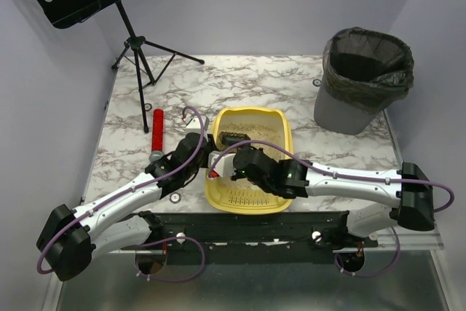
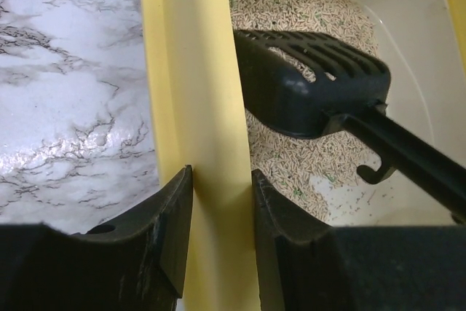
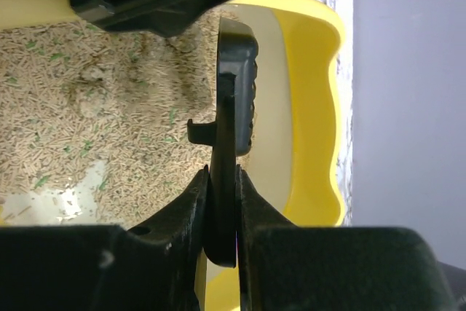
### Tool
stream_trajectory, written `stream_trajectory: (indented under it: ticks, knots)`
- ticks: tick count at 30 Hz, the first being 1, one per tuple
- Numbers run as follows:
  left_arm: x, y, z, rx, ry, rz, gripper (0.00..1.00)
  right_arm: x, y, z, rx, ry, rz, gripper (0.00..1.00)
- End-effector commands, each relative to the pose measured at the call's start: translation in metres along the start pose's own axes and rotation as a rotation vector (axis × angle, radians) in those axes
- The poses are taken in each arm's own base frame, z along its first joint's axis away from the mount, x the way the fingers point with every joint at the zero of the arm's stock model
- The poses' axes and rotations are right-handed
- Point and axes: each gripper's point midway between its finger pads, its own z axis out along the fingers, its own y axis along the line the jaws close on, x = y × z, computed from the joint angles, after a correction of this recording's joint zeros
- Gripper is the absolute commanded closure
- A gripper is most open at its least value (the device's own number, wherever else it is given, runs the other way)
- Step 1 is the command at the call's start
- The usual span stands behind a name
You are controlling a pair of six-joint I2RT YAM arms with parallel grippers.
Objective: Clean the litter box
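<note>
Clamping litter box [image 2: 191,71] wall in left gripper [image 2: 222,183]; pinching scoop [image 3: 237,85] handle in right gripper [image 3: 222,183], head beyond fingertips [image 3: 191,205] over litter [image 3: 87,107].

The left arm [image 1: 124,198] and right arm [image 1: 349,180] are stretched low toward the middle. The left gripper [image 2: 222,180] is clamped across the litter box [image 2: 193,71] wall; the right gripper [image 3: 222,180] is closed on the scoop handle [image 3: 224,158].
</note>
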Motion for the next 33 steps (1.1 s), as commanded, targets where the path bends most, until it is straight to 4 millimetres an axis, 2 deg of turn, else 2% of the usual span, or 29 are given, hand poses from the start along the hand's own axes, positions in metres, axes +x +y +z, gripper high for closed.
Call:
stream_trajectory:
  ticks: [1, 4, 5, 7, 9, 10, 11, 12, 13, 15, 17, 18, 19, 21, 24, 28, 32, 33]
  knots:
    - [0.015, -0.001, -0.003, 0.021, 0.052, 0.029, 0.58, 0.011, -0.021, -0.014, 0.095, 0.047, 0.028, 0.99]
    - [0.016, -0.001, -0.002, 0.017, 0.055, 0.026, 0.58, 0.015, -0.049, -0.024, 0.250, 0.087, 0.168, 0.99]
    - [0.017, -0.001, -0.002, 0.019, 0.058, 0.026, 0.58, 0.013, -0.051, -0.028, 0.266, 0.074, 0.268, 0.99]
    - [0.019, -0.001, -0.001, 0.016, 0.067, 0.027, 0.58, 0.018, -0.041, -0.034, 0.216, 0.084, 0.360, 0.99]
    - [0.019, 0.000, -0.001, 0.011, 0.069, 0.025, 0.58, 0.021, -0.037, -0.045, 0.219, 0.078, 0.560, 0.99]
    - [0.020, 0.000, -0.001, 0.008, 0.071, 0.023, 0.58, 0.033, -0.034, -0.052, 0.229, 0.127, 0.607, 0.99]
    - [0.020, 0.001, -0.001, 0.007, 0.070, 0.021, 0.58, 0.035, -0.035, -0.061, 0.261, 0.114, 0.779, 0.99]
    - [0.019, 0.000, -0.001, 0.010, 0.068, 0.021, 0.58, 0.038, -0.036, -0.068, 0.275, 0.119, 0.879, 0.99]
    - [0.020, 0.000, 0.000, 0.008, 0.071, 0.021, 0.58, 0.045, -0.028, -0.076, 0.256, 0.146, 0.943, 0.99]
    - [0.021, 0.000, 0.000, 0.008, 0.073, 0.021, 0.58, 0.038, -0.029, -0.091, 0.238, 0.083, 1.206, 0.99]
    - [0.021, 0.002, -0.001, 0.000, 0.074, 0.015, 0.58, 0.029, -0.018, -0.096, 0.156, 0.044, 1.422, 0.99]
    - [0.022, 0.002, 0.000, -0.002, 0.075, 0.015, 0.58, 0.022, -0.017, -0.102, 0.103, 0.011, 1.472, 0.99]
    - [0.021, 0.002, 0.000, 0.000, 0.073, 0.012, 0.58, 0.011, -0.008, -0.102, 0.017, -0.014, 1.502, 0.99]
    - [0.021, 0.001, 0.000, 0.004, 0.072, 0.005, 0.59, 0.007, -0.007, -0.103, 0.001, -0.019, 1.595, 0.99]
    - [0.024, 0.002, 0.002, -0.003, 0.083, 0.012, 0.60, 0.019, 0.005, -0.100, 0.027, 0.069, 1.695, 0.99]
    - [0.026, 0.008, 0.002, -0.033, 0.093, 0.020, 0.60, 0.045, 0.024, -0.095, 0.125, 0.224, 1.807, 0.99]
    - [0.028, 0.005, 0.002, -0.020, 0.090, -0.003, 0.60, 0.055, 0.042, -0.078, 0.191, 0.270, 1.959, 0.99]
    - [0.028, 0.005, 0.002, -0.018, 0.089, -0.007, 0.60, 0.064, 0.054, -0.071, 0.212, 0.303, 1.974, 0.99]
